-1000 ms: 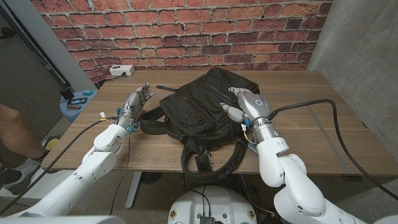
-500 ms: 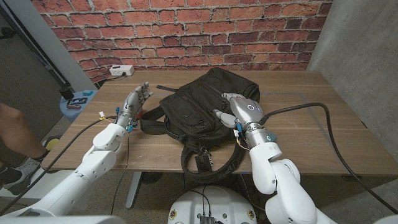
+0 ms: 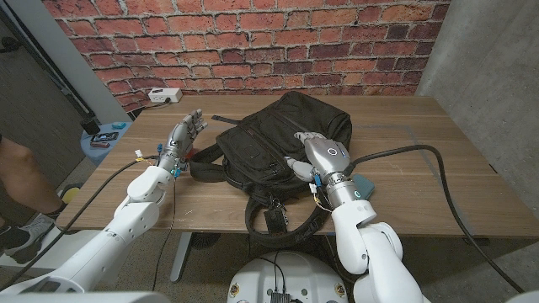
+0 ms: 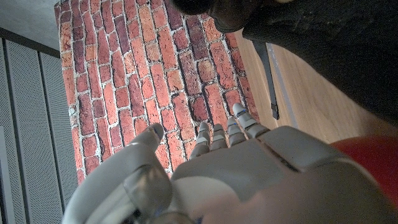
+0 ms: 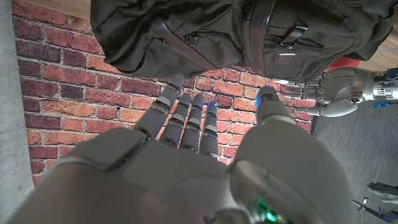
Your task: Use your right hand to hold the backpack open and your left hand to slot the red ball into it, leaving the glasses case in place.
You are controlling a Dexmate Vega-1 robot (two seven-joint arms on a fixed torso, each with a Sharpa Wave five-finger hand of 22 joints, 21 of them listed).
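The black backpack (image 3: 269, 139) lies in the middle of the table (image 3: 438, 126) and also shows in the right wrist view (image 5: 249, 31). My right hand (image 3: 318, 151) hovers over or touches its right half, fingers spread (image 5: 186, 118), holding nothing. My left hand (image 3: 181, 139) stands upright at the backpack's left side with its fingers straight (image 4: 230, 134). The red ball (image 3: 193, 154) shows as a sliver between that palm and the bag, also in the left wrist view (image 4: 367, 162) and the right wrist view (image 5: 348, 62). A teal glasses case (image 3: 364, 183) peeks out beside my right forearm.
The backpack's strap loop (image 3: 282, 215) lies toward the near edge. A thick black cable (image 3: 438, 164) crosses the table's right side. A white power strip (image 3: 166, 95) sits at the far left corner. A person's leg (image 3: 17, 168) shows beyond the left edge.
My right hand has slid left and nearer over the backpack, and its forearm swung inward, uncovering the teal case. The left hand and the ball have stayed put.
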